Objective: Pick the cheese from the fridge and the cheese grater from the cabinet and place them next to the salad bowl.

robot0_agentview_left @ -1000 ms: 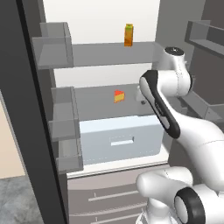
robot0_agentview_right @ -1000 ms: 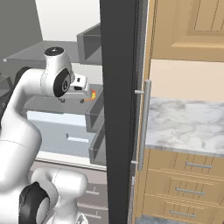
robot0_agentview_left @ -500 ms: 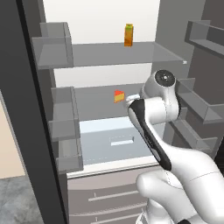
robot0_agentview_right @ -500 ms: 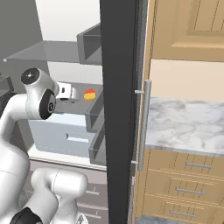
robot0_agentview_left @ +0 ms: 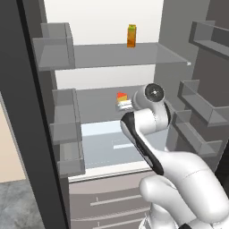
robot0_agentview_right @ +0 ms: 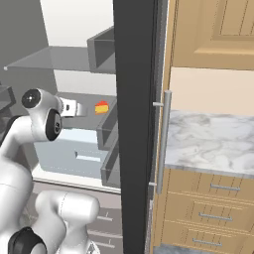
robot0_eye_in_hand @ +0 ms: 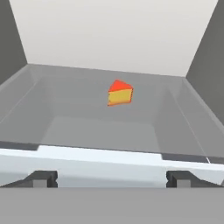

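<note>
The cheese point(robot0_eye_in_hand: 120, 93), a small yellow-orange wedge with a red side, lies on the middle shelf of the open fridge point(robot0_agentview_left: 116, 56), toward the back. My gripper point(robot0_eye_in_hand: 111, 178) is open and empty, fingertips point(robot0_eye_in_hand: 41, 178) spread wide, at the shelf's front edge and pointing at the wedge from a short way off. From the left base the cheese point(robot0_agentview_left: 121, 95) sits just beyond the gripper point(robot0_agentview_left: 120, 105). From the right base the cheese point(robot0_agentview_right: 101, 107) is to the right of the gripper point(robot0_agentview_right: 79, 106). The grater and salad bowl are out of view.
An orange carton point(robot0_agentview_left: 131, 36) stands on the upper shelf. Below the cheese shelf is the pale blue drawer point(robot0_agentview_left: 112, 143). Door bins point(robot0_agentview_left: 201, 107) flank the arm. The dark fridge door point(robot0_agentview_right: 134, 124) stands beside a marble counter point(robot0_agentview_right: 213, 141) over tan drawers point(robot0_agentview_right: 218, 188).
The arm has swung down, bringing the gripper to the level of the middle shelf in front of the cheese. The cheese has not moved.
</note>
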Robot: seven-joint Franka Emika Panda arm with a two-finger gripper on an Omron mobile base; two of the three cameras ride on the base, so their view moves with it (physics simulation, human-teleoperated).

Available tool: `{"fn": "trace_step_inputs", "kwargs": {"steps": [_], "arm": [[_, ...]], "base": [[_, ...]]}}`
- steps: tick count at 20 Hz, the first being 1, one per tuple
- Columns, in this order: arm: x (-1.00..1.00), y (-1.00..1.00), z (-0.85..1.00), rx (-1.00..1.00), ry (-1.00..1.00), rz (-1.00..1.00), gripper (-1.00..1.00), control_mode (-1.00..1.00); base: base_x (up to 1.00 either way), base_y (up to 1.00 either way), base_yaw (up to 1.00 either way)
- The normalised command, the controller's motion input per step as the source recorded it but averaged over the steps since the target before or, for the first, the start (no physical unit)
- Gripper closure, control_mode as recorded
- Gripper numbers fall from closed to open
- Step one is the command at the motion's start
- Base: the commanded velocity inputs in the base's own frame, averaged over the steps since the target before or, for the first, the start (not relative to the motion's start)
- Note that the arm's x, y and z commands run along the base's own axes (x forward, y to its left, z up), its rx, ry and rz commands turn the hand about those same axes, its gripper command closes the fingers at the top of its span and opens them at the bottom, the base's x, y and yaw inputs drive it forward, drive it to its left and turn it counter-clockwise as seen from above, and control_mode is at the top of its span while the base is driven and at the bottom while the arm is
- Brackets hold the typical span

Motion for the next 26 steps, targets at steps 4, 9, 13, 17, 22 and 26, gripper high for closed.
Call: {"fn": "trace_step_inputs", "kwargs": {"steps": [4, 9, 13, 17, 22, 26], "arm": [[0.48, 0.01, 0.00, 0.05, 0.00, 0.00, -1.00, -1.00], [0.49, -0.03, 0.00, 0.00, 0.00, 0.00, -1.00, -1.00], [0.47, -0.01, -0.03, 0.00, 0.01, -0.02, -1.00, -1.00], [0.30, -0.16, -0.01, 0.05, 0.04, -0.08, -1.00, -1.00], [0.26, -0.18, -0.02, 0.12, 0.10, -0.11, -1.00, -1.00], [0.23, -0.07, -0.07, 0.16, 0.08, -0.07, -1.00, -1.00]], "base": [[0.00, 0.00, 0.00], [0.00, 0.00, 0.00], [0.00, 0.00, 0.00], [0.00, 0.00, 0.00], [0.00, 0.00, 0.00], [0.00, 0.00, 0.00]]}}
